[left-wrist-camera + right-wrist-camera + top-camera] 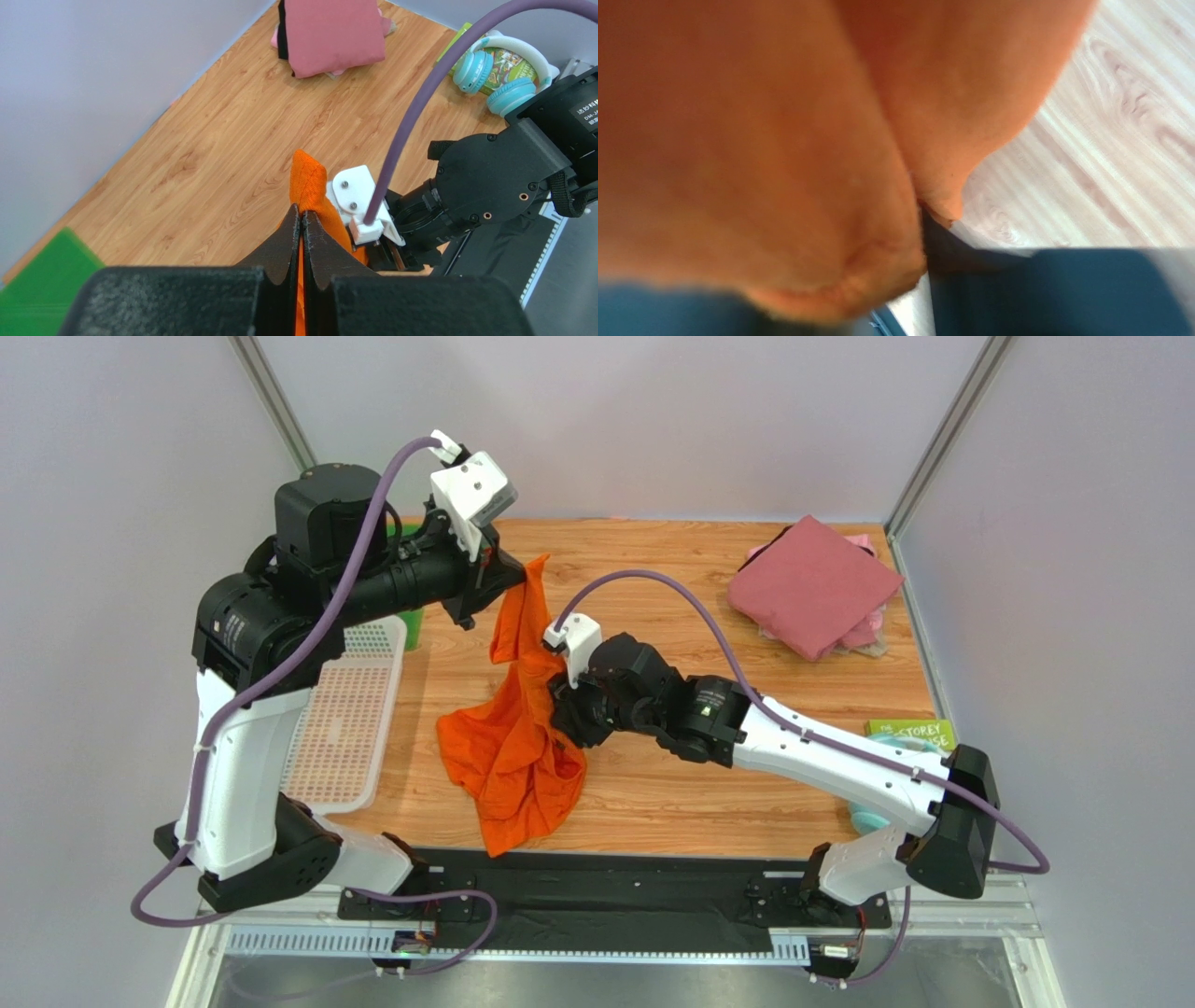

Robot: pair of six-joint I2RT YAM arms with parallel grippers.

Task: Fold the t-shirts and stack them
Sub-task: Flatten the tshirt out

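The orange t-shirt (512, 749) hangs stretched from my left gripper (498, 571), and its lower part is crumpled on the wooden table. In the left wrist view the left gripper (302, 213) is shut on a fold of this orange shirt (309, 178). My right gripper (568, 717) is lower down at the shirt's right edge. In the right wrist view the orange cloth (773, 140) fills the frame and runs into the right gripper (922, 218), which is still closing on it. The left finger is partly hidden. A folded maroon shirt (814, 581) lies on a pink one (873, 627) at the back right.
A white mesh basket (344, 717) stands at the left edge, with a green sheet (408, 623) behind it. A green box (912, 735) and teal headphones (502, 70) sit at the right, near the right arm. Grey walls close in the table on three sides.
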